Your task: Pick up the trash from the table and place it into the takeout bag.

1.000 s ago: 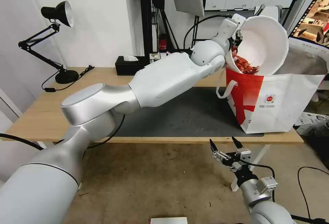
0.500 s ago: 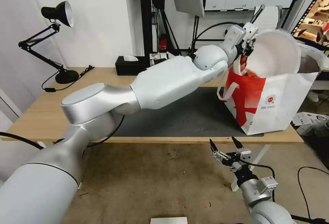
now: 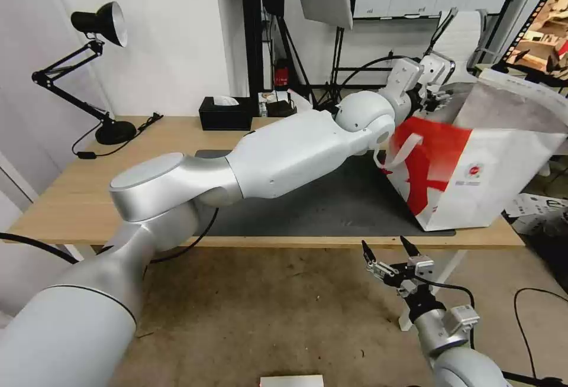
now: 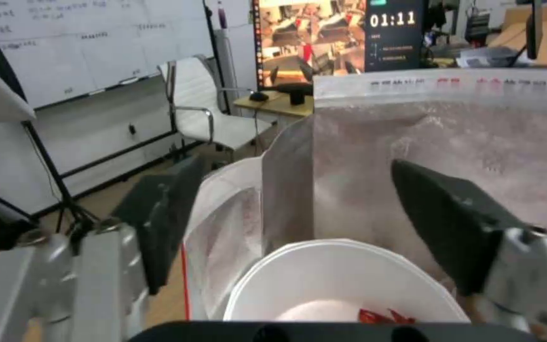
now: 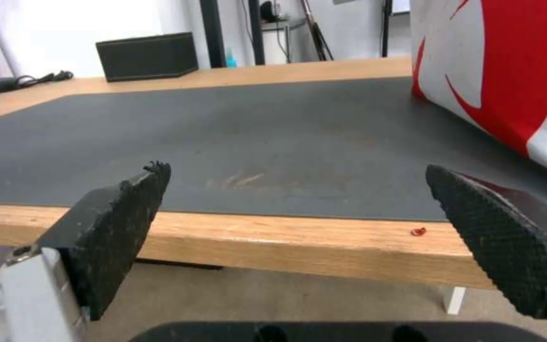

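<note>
White bowl (image 4: 343, 285) inside takeout bag (image 3: 473, 180)

White round bowl (image 4: 343, 285) gone from above bag rim, now down inside takeout bag (image 3: 473, 168), red scraps at its bottom. No longer pinched by left gripper (image 4: 311, 228): fingers spread wide, bowl below and clear of them. Left gripper shifted farther toward bag's far side, sitting over the open mouth. Takeout bag still upright on its base, top rim tilted, foil lining more exposed.
</note>
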`<state>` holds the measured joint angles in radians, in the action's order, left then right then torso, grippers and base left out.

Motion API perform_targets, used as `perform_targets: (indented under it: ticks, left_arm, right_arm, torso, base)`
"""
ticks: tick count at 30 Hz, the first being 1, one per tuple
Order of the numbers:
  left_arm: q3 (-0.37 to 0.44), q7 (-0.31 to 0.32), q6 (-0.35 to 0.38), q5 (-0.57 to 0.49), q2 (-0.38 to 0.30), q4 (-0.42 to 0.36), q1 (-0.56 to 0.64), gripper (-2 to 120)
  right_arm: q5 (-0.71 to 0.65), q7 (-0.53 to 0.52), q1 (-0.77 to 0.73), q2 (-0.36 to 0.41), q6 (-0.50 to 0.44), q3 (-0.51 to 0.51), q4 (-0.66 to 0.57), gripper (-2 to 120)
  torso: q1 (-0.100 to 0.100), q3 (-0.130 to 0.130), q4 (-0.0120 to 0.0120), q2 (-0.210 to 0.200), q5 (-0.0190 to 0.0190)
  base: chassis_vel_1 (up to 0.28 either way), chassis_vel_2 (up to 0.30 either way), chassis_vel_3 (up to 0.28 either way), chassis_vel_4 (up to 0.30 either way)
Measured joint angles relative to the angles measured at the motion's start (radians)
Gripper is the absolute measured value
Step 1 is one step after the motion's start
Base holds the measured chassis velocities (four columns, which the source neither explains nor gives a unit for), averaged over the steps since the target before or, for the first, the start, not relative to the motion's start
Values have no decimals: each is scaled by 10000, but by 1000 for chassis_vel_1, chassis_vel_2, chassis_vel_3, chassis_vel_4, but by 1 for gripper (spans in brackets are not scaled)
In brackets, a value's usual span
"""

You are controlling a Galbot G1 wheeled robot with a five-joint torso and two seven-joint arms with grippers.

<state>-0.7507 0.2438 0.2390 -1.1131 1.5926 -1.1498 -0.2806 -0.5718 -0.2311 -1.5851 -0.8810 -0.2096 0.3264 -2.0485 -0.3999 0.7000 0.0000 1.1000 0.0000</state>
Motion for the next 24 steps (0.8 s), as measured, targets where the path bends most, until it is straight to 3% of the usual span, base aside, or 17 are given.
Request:
perform_targets:
  ticks: [4, 6, 8, 9, 11, 12, 14, 15, 19, 20, 23, 24]
  left_arm:
    - [171, 512, 3, 10, -227, -697, 206, 99]
    - [175, 716, 4, -6, -478, -1107, 290, 99]
    - [137, 1023, 4, -89, -1232, -2076, 432, 100]
    - [137, 1023, 4, -89, -1232, -2076, 432, 100]
    - [129, 1482, 4, -272, -2288, -3191, 663, 100]
    - [129, 1482, 4, -272, -2288, -3191, 663, 100]
    - [199, 1924, -5, -445, -3478, -4488, 1020, 100]
    - [199, 1924, -5, -445, -3478, -4488, 1020, 100]
    - [511, 2104, -26, -493, -5414, -6199, 1906, 100]
    - [511, 2104, -26, -493, -5414, -6199, 1906, 100]
    - [1132, 2092, -83, -325, -7007, -7283, 3105, 100]
    - [1132, 2092, -83, -325, -7007, -7283, 3105, 100]
  right_arm:
    - [0, 0, 0, 1, 0, 0, 0, 100]
    - [0, -1, 0, 0, 0, 0, 1, 100]
    - [0, 0, 0, 0, 0, 0, 0, 100]
    - [0, 0, 0, 0, 0, 0, 0, 100]
    - [0, -1, 0, 1, 0, 0, 1, 100]
    - [0, -1, 0, 1, 0, 0, 1, 100]
    - [0, -1, 0, 0, 0, 0, 0, 100]
    - [0, -1, 0, 0, 0, 0, 0, 100]
    - [-1, -2, -1, 0, 1, 0, 1, 100]
    - [-1, -2, -1, 0, 1, 0, 1, 100]
    - [0, 1, 1, 0, 1, 1, 1, 100]
    - [0, 1, 1, 0, 1, 1, 1, 100]
  torso:
    - [0, 0, -3, 0, 0]
    - [1, 0, -4, 0, 0]
    - [0, -1, -7, 0, -1]
    - [0, -1, -7, 0, -1]
    - [0, 0, 4, -1, -4]
    - [0, 0, 4, -1, -4]
    - [0, 0, 6, 0, -6]
    - [0, 0, 6, 0, -6]
    - [0, -1, -2, 0, -4]
    - [0, -1, -2, 0, -4]
    - [0, -1, 3, -1, -7]
    - [0, -1, 3, -1, -7]
  base:
    - [0, 0, 0, 0]
    - [0, 0, 0, 0]
    - [0, 0, 0, 0]
    - [0, 0, 0, 0]
    - [0, 0, 0, 0]
    - [0, 0, 0, 0]
    - [0, 0, 0, 0]
    - [0, 0, 0, 0]
    - [0, 0, 0, 0]
    - [0, 0, 0, 0]
    - [0, 0, 0, 0]
    - [0, 0, 0, 0]
